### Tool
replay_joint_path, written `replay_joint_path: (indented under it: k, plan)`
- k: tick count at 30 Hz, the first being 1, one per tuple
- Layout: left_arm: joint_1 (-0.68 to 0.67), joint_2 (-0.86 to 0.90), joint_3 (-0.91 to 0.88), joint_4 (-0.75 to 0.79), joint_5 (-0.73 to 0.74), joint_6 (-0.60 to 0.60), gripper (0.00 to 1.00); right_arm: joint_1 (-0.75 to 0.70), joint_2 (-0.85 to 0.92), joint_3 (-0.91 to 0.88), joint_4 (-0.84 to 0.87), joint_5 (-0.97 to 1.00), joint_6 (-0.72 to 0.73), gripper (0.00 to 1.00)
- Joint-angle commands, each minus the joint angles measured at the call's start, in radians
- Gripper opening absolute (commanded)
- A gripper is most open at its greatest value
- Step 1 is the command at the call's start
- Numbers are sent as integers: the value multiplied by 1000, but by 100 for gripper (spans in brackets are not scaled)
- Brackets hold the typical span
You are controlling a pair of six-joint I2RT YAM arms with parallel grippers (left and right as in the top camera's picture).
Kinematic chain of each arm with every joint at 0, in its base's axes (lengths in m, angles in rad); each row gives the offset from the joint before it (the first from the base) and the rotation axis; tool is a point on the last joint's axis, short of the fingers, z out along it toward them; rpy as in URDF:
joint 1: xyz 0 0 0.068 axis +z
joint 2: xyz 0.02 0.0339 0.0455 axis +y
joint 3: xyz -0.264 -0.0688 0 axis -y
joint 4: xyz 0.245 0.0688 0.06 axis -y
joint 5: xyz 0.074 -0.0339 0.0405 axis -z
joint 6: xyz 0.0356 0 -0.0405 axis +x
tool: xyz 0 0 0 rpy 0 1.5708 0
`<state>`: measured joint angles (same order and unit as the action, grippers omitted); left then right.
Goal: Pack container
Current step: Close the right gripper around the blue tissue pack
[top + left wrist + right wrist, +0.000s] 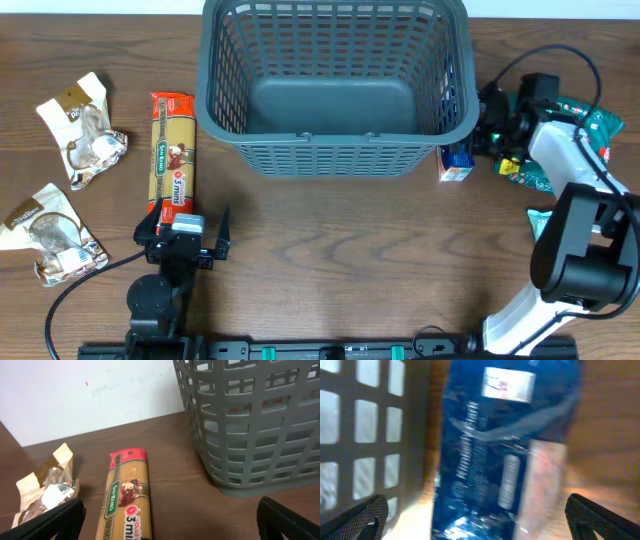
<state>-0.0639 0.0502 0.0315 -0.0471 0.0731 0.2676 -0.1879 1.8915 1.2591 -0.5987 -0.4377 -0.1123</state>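
While I watch from the overhead camera, my left gripper (pixel 188 228) sits nearest, fingers spread wide and holding nothing, at the near end of the long yellow spaghetti packet (pixel 172 160) lying flat on the brown wooden table (pixel 350 270). Farther on, the large dark grey plastic lattice basket (pixel 330 155) stands upright at the table's far middle. Beside its right wall, my right gripper (pixel 480 520) gapes wide around a glossy blue packet (pixel 495 460), not clamped.
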Motion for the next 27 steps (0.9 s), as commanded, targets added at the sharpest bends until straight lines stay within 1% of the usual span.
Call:
replay_joint_path:
  k: [1, 8, 11, 16, 23, 27]
  plan:
    - [-5, -7, -27, -15, 13, 12, 99, 23, 9, -4, 10, -11, 7, 99]
    - [-5, -7, -27, -15, 13, 12, 99, 23, 9, -4, 4, -8, 7, 99]
    - [-5, -7, -27, -15, 13, 12, 99, 23, 9, -4, -6, -1, -16, 99]
    - [-5, -7, -27, -15, 13, 12, 99, 23, 9, -5, -11, 84, 30, 99]
    - [-5, -7, -27, -15, 13, 12, 99, 20, 9, -5, -21, 184, 40, 99]
    - [-5, -7, -27, -15, 13, 12, 99, 11, 9, -5, -21, 191, 45, 99]
